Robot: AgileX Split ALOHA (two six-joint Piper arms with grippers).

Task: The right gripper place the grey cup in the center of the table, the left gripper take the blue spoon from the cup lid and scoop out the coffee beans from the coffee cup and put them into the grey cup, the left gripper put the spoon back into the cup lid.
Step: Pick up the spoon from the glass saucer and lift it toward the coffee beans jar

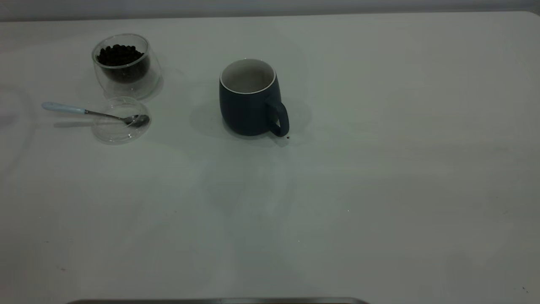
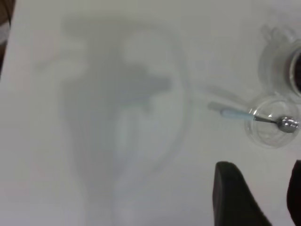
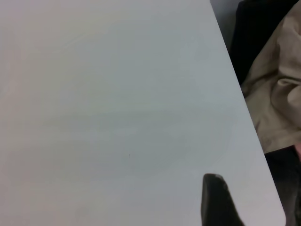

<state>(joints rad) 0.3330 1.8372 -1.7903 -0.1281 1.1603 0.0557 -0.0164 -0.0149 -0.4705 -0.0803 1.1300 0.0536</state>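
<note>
On the off-white counter (image 1: 379, 169), the light-blue-handled metal spoon (image 1: 88, 112) rests across the clear round lid (image 1: 120, 128). Left hand (image 2: 256, 197) hovers nearby, fingers apart; the right hand is still, part open above the table. Risk: a grasp on the thin, overhanging handle may tip the spoon or slide the lid into the bean-filled glass cup (image 1: 125, 65).

The grey cup (image 1: 249, 99), a dark blue-grey mug with a pale interior, stands upright near the middle of the table (image 1: 379, 169), its handle turned toward the camera and right. Well to its left stands the clear coffee cup (image 1: 125, 65) holding dark coffee beans (image 1: 119, 55). Just in front of it lies the clear cup lid (image 1: 120, 120), the blue spoon (image 1: 95, 113) resting across it, bowl on the lid, pale handle pointing left
</note>
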